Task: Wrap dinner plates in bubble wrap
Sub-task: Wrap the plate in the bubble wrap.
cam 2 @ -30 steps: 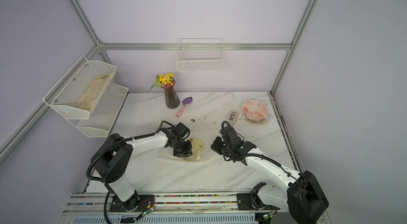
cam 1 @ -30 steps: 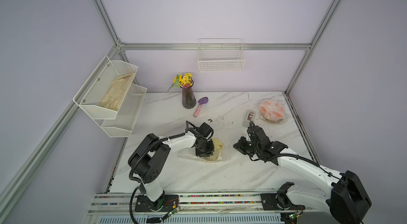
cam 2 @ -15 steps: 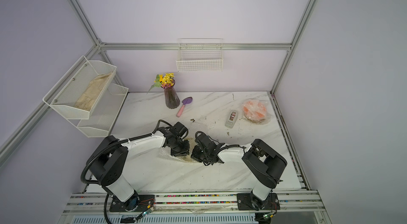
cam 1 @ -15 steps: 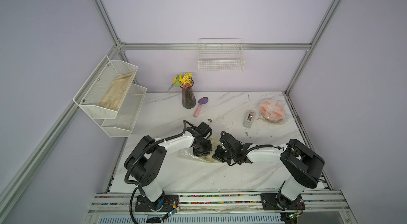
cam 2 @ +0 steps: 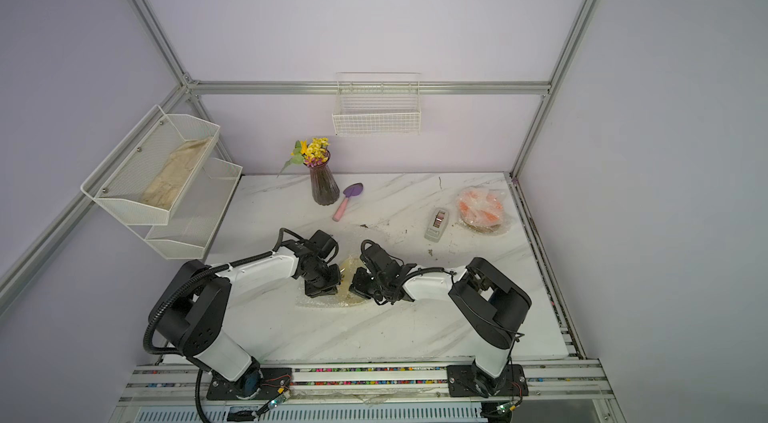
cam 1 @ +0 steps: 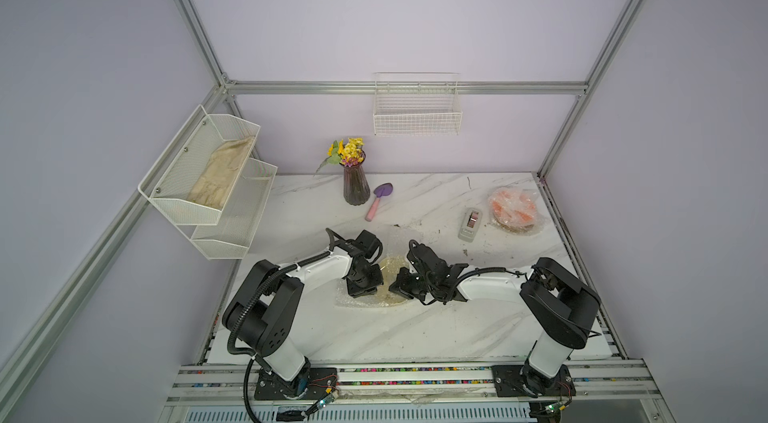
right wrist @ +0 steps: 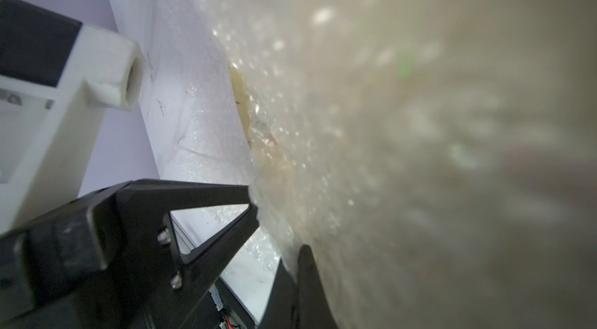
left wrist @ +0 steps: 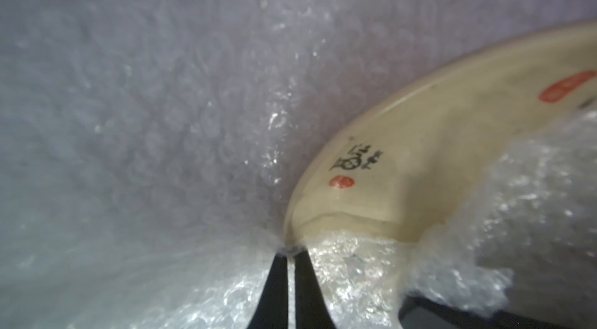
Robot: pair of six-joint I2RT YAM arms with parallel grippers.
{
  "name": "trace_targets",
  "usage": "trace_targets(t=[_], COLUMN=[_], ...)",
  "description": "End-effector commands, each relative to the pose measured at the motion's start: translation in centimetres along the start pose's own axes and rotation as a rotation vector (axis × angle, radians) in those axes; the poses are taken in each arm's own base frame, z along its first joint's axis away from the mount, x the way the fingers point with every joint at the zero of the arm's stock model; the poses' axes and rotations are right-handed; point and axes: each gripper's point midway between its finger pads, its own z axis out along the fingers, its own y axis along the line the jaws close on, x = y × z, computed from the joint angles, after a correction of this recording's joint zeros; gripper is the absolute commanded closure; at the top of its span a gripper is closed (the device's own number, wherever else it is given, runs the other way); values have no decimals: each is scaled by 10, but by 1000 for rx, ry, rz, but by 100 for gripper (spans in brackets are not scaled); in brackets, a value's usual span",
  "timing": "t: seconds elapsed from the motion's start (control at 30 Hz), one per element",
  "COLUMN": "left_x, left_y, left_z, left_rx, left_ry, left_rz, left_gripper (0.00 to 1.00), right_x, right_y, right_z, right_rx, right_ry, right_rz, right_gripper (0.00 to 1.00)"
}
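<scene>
A pale cream plate point(cam 1: 390, 268) point(cam 2: 348, 270) lies on a clear bubble wrap sheet point(cam 1: 357, 301) point(cam 2: 316, 301) at the table's middle, between my two grippers. In the left wrist view the plate point(left wrist: 420, 149) shows dark and red rim marks, with bubble wrap point(left wrist: 161, 117) beside and over it. My left gripper point(left wrist: 290, 254) point(cam 1: 365, 286) is shut on a pinch of wrap at the plate's rim. My right gripper point(right wrist: 292, 262) point(cam 1: 401, 286) is shut on wrap point(right wrist: 355, 117) drawn over the plate's opposite side. An orange plate point(cam 1: 513, 207) point(cam 2: 482, 205) sits wrapped at the back right.
A grey tape dispenser point(cam 1: 469, 225) lies left of the wrapped orange plate. A vase of flowers point(cam 1: 355, 184) and a purple scoop point(cam 1: 378, 200) stand at the back. White wire shelves point(cam 1: 208, 176) hang on the left wall, a wire basket point(cam 1: 417, 115) on the back wall.
My right arm swung left from the table's right half to the cream plate's right edge. My left gripper's jaws closed on the wrap at the plate's left rim.
</scene>
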Motion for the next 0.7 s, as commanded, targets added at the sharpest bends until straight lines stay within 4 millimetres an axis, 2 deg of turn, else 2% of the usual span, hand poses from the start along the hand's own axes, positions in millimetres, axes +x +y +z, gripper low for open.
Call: trace_targets(t=[0.0,0.1,0.2,0.33,0.4,0.53,0.67], left_x=[10,10,2,-15,-17,-15,-13], left_y=[4,4,-4,-32,-49,-77,-81], left_z=[14,12,-3,-39,-47,-38,-16], left_rx=[16,17,27,87,139,179,163], left_ry=[37,30,-6,-69,-69,-37,3], left_rz=[11,12,20,46,52,85,82], left_gripper=[94,94,94,92,91,91,91], right_x=[17,25,29,33,33,33,32], right_y=[-1,-24,-42,-55,-56,-53,-46], right_z=[16,25,28,27,26,27,24], right_rx=[-26,11,53,82,82,69,45], right_ry=[77,103,107,108,109,109,106], right_rz=[28,54,65,76,75,71,61], right_gripper=[100,100,100,100,100,100,100])
